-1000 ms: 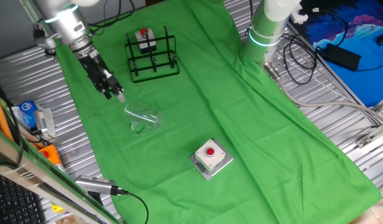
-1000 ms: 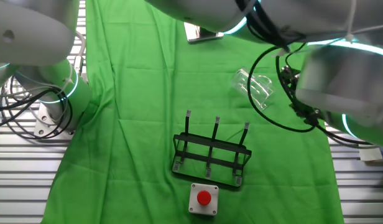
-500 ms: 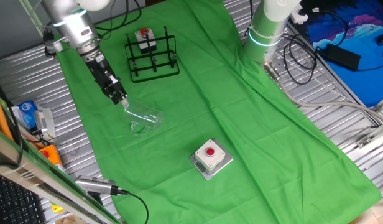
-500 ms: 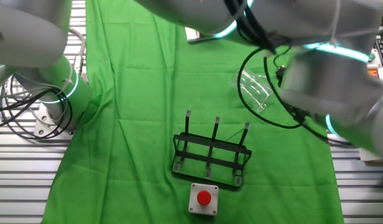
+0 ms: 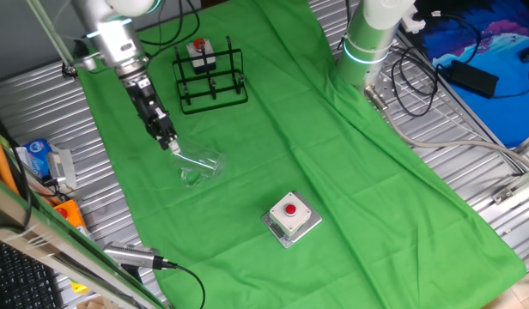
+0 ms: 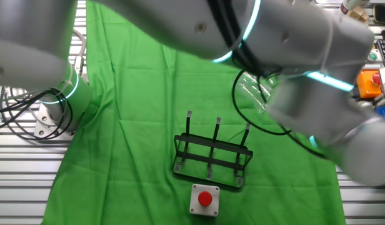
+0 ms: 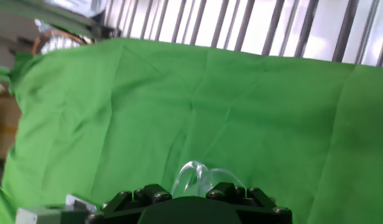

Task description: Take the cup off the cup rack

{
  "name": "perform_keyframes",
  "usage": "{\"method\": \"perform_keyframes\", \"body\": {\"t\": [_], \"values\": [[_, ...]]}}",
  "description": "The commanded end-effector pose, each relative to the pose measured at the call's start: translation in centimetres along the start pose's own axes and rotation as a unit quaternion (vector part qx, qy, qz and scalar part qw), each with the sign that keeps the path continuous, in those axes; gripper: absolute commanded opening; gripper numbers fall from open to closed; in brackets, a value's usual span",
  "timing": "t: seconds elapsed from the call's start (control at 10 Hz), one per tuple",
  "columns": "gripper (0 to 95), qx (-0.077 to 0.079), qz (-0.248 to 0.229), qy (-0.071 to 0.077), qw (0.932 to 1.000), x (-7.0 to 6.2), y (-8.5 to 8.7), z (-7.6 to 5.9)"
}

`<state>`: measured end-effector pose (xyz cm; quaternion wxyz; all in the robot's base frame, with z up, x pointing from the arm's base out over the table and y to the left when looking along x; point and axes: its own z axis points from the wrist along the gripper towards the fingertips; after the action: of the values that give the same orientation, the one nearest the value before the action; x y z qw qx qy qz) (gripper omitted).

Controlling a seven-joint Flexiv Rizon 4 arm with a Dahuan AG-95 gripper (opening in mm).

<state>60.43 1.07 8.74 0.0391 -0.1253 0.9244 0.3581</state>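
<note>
- The arm point(image 5: 118, 43) reaches in from the upper left of one fixed view, angled down and to the right.
- The gripper point(image 5: 170, 143) points down at a slant, its tip low over the table.
- In the other fixed view, the arm's blurred grey body fills the upper frame.
- Whether the fingers are parted cannot be made out.

Green cloth point(image 5: 333, 163); black cup rack point(image 5: 211, 79); clear cup point(image 5: 198, 163); red-buttoned grey box point(image 5: 291, 218).

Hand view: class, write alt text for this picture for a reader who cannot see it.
Seen from the hand, the gripper fills the bottom edge with the clear cup just beyond it on the green cloth. Metal slats run along the top. Whether the fingers hold the cup cannot be told.
</note>
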Motion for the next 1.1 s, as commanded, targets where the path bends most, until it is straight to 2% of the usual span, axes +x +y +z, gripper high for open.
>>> {"method": "perform_keyframes", "body": {"t": [0.1, 0.2, 0.3, 0.4, 0.5, 0.6, 0.8, 0.9, 1.0, 1.1], "values": [[57.0, 0.003, 0.015, -0.009, 0.9998, 0.0, -0.6, 0.6], [57.0, 0.005, 0.025, -0.010, 0.9996, 0.1, -0.7, 0.7], [38.0, 0.009, 0.040, -0.011, 0.9991, 0.1, -0.7, 0.8], [38.0, 0.020, 0.052, -0.006, 0.9984, 0.1, -0.7, 0.9], [38.0, 0.021, 0.080, -0.003, 0.9966, 0.2, -0.6, 1.0], [19.0, 0.010, 0.111, -0.003, 0.9937, 0.3, -0.4, 1.2], [19.0, 0.014, 0.110, 0.003, 0.9939, 0.7, -0.5, 1.5], [19.0, 0.027, 0.088, 0.022, 0.9955, 1.3, -0.9, 1.6], [38.0, 0.031, 0.065, 0.051, 0.9961, 1.9, -1.3, 1.7], [38.0, 0.042, 0.039, 0.098, 0.9935, 2.5, -1.6, 1.8]]}}
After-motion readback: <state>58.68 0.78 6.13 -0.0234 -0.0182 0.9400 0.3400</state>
